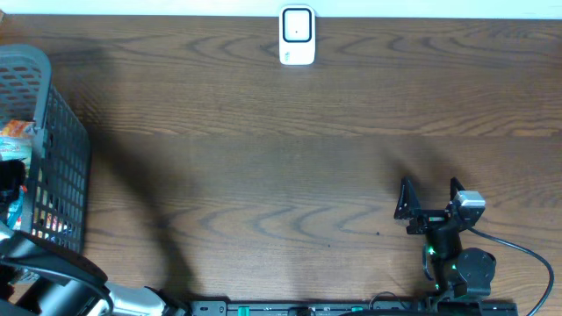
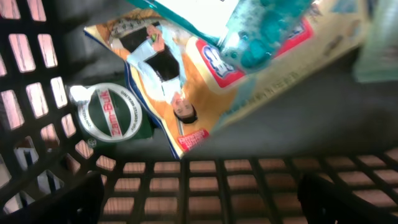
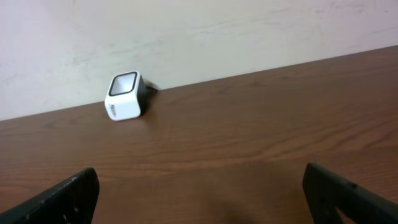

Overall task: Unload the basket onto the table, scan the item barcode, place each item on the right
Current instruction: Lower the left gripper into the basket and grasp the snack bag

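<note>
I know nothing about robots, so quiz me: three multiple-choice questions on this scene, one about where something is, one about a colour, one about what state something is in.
1. Where on the table does the white scanner stand?
A. at the near edge
B. at the far edge, about the middle
C. at the right corner

2. What colour is the round lid in the basket?
A. green
B. red
C. yellow

3. How is the right gripper?
A. shut on the scanner
B. open and empty
C. shut on a packet

Answers:
1 B: the overhead view shows it at the far edge, midway along.
2 A: the left wrist view shows a green lid with white lettering.
3 B: its fingers stand wide apart over bare wood.
</note>
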Action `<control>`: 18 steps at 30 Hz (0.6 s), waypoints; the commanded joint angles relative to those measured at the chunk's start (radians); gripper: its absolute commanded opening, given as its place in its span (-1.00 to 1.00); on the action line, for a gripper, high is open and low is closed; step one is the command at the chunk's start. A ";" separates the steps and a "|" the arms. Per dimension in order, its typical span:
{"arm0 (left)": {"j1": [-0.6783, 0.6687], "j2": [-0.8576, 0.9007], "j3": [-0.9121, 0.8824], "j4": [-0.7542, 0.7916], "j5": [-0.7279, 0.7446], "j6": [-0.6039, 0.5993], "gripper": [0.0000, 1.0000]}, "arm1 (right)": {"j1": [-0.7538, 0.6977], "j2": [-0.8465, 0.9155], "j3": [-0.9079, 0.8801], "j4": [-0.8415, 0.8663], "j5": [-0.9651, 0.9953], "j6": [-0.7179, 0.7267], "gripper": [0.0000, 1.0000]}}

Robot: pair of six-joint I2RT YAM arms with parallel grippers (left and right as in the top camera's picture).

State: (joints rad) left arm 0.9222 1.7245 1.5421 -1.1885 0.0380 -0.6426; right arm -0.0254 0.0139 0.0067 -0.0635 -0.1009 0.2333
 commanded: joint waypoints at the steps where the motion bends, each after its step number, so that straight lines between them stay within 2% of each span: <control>1: 0.004 -0.002 -0.075 0.061 -0.069 0.021 0.95 | 0.006 -0.003 -0.001 -0.004 -0.006 -0.003 0.98; 9: 0.003 0.000 -0.267 0.274 -0.080 0.024 0.95 | 0.006 -0.003 -0.001 -0.004 -0.006 -0.003 0.98; 13: 0.003 0.001 -0.346 0.407 -0.080 0.087 0.95 | 0.006 -0.003 -0.001 -0.004 -0.006 -0.003 0.98; 18: 0.003 0.008 -0.368 0.482 -0.079 0.095 0.95 | 0.006 -0.003 -0.001 -0.004 -0.006 -0.003 0.98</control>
State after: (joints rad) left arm 0.9222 1.7260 1.1778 -0.7265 -0.0231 -0.5758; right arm -0.0254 0.0139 0.0067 -0.0635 -0.1009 0.2333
